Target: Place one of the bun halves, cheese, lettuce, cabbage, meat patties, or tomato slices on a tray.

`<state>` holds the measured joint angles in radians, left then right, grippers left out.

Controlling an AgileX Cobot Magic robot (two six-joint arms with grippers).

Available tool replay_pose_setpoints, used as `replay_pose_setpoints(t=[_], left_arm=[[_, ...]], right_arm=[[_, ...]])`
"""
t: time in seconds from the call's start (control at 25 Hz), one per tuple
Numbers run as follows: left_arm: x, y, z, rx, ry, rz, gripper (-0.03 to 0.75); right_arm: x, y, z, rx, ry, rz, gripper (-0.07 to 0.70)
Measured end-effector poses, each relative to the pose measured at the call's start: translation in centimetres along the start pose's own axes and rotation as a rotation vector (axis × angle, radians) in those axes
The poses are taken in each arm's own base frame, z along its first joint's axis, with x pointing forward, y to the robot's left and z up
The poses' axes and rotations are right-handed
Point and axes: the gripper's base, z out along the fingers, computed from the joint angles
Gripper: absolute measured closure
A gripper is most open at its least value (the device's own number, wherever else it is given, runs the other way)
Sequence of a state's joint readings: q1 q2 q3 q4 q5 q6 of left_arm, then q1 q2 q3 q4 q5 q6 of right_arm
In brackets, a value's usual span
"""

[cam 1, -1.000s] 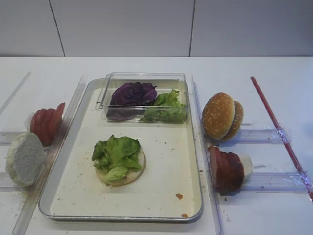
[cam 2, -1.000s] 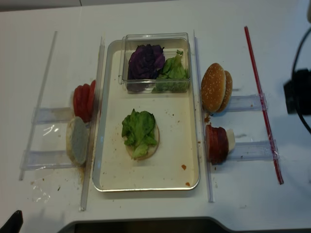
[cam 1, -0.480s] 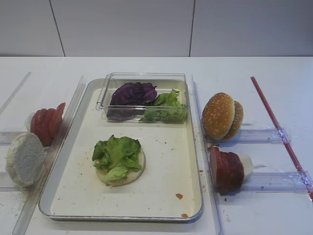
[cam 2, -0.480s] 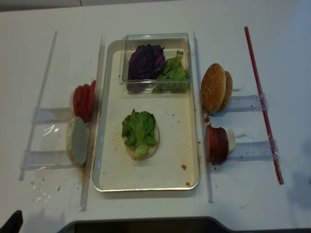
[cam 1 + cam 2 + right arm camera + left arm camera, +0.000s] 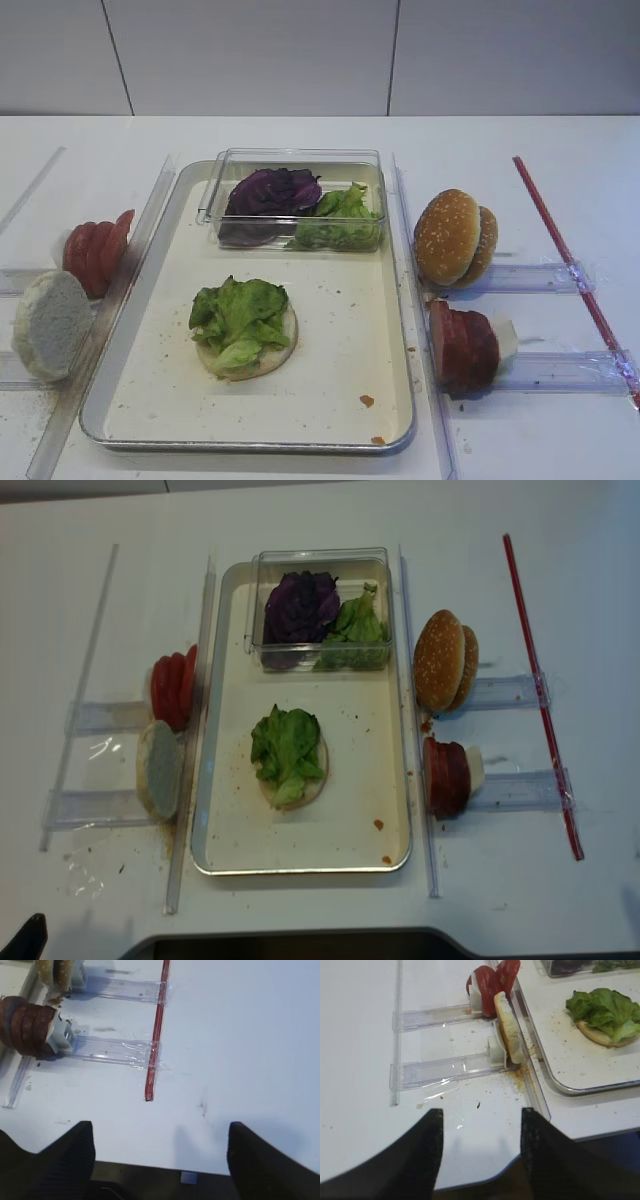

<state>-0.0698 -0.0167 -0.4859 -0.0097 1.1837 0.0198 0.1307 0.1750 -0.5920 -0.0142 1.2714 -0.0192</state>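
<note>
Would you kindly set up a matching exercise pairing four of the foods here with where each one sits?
Things:
1. lettuce
2. cabbage
3. tomato slices
4. meat patties

Places:
A. in a holder right of the tray
B. on a pale bun half in the tray
C. in a holder left of the tray
D. in the clear box

Pairs: 1-B, 2-D, 3-C, 4-A

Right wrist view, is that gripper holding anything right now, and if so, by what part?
Nothing is held. The right gripper stands open over bare table, with the meat patties away at the upper left. The left gripper is open and empty too.
</note>
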Motion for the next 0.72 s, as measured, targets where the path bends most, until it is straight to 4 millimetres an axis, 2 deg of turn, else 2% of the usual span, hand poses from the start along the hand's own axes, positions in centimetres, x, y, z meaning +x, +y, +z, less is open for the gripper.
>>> replay_pose_setpoints(t=[0.28,0.72], left_arm=[[0.0,0.0,0.0,0.0,0.0,0.0,0.377],[0.0,0.0,0.0,0.002,0.0,-0.001,0.377]], right_arm=[[3.1,0.1,0.0,0.003,-0.098,-0.008,0.063],[2.5,0.7,0.8,-0.052,-0.207,-0.092,0.063]])
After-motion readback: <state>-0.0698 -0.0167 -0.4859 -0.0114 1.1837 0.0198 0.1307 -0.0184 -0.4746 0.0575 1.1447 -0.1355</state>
